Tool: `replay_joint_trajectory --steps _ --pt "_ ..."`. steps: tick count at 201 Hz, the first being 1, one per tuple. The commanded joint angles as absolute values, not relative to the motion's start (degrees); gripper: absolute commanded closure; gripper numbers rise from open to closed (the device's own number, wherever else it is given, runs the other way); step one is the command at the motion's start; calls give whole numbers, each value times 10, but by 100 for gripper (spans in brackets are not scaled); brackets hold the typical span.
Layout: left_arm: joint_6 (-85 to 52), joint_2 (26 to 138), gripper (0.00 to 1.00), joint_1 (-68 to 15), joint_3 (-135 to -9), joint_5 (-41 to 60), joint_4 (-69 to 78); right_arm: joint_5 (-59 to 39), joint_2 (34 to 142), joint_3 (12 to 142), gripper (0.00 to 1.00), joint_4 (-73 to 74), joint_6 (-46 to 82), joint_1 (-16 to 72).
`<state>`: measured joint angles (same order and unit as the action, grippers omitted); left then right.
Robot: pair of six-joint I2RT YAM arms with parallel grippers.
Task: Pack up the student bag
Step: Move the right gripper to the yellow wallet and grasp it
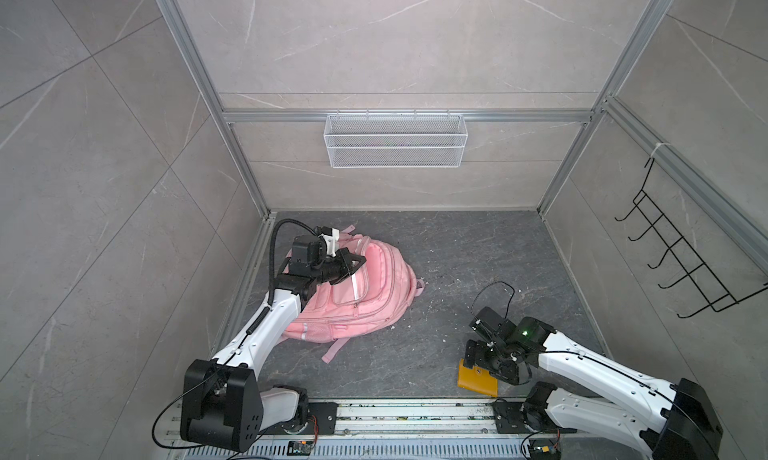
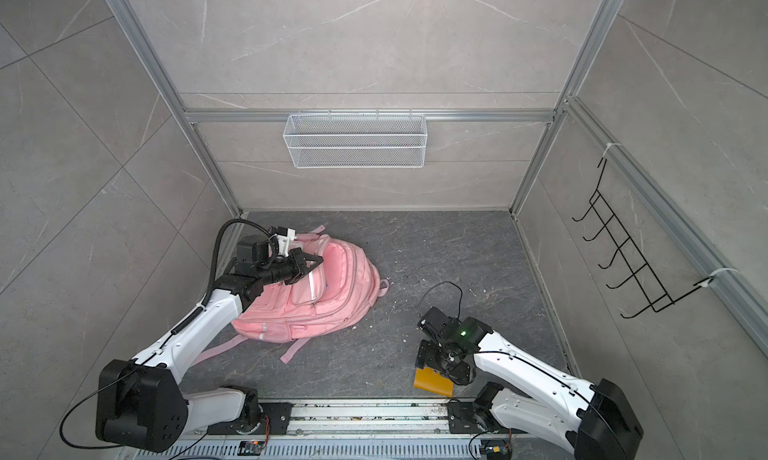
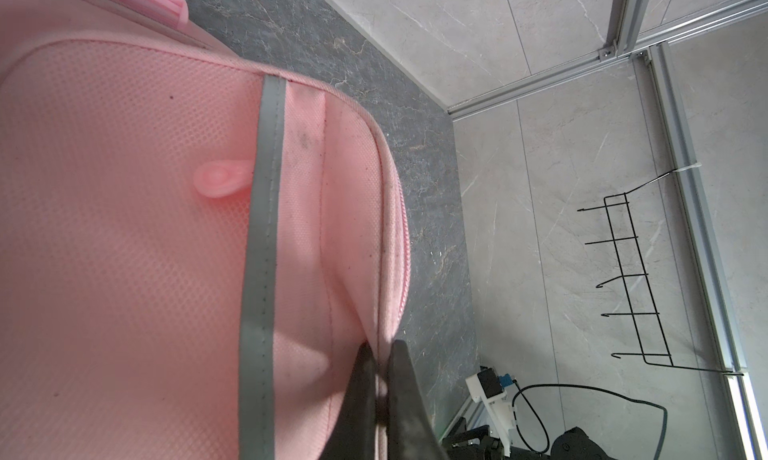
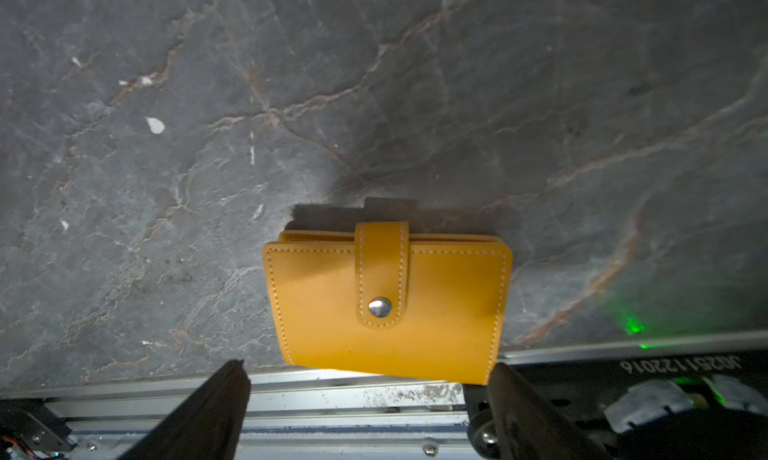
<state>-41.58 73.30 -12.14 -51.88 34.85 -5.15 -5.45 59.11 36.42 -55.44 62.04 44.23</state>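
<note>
The student bag (image 1: 374,296) (image 2: 332,296), a pink backpack, lies on the dark floor at the left with its straps trailing toward the front. My left gripper (image 1: 359,262) (image 2: 316,259) sits over its upper front, shut on a piped seam of the pink fabric (image 3: 124,229); in the left wrist view the gripper (image 3: 380,348) pinches that seam beside a grey stripe (image 3: 262,237). At the front right my right gripper (image 1: 471,354) (image 4: 368,364) stands open just above a yellow snap wallet (image 1: 478,381) (image 2: 432,382) (image 4: 386,304), its fingers on either side of the wallet's near edge, apart from it.
A white wire basket (image 1: 395,140) hangs on the back wall. A black hook rack (image 1: 681,254) is fixed to the right wall. The wallet overhangs the metal rail (image 1: 415,416) along the front edge. Small white crumbs dot the floor (image 1: 457,271).
</note>
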Motion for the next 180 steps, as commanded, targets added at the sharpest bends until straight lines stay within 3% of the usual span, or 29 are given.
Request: replay_joint_trajectory --steps 1,6,18,38,56,86,125,150,164,180 --pt "-368 742 100 -134 -551 347 -76 -45 601 336 7 -553 664 442" --pt "-356 745 100 -140 -557 333 -99 -49 600 328 7 -548 672 442" --pt "-321 754 75 -158 -575 296 -160 -57 592 312 7 -535 692 442" --pt "-287 754 45 -186 -592 257 -204 -56 582 299 8 -523 712 442" --pt "-248 754 31 -222 -622 238 -247 -56 596 298 8 -510 711 441" --pt "-181 761 30 -311 -656 228 -356 -62 638 306 12 -452 704 441" --pt "-229 706 40 -350 -585 284 -291 -71 725 341 27 -388 668 437" --pt "-205 713 53 -364 -597 293 -304 -74 762 362 52 -354 646 422" --pt "-194 721 53 -370 -603 298 -313 -84 790 378 64 -334 626 404" --pt "-196 727 47 -372 -594 311 -305 -90 829 405 67 -317 593 381"
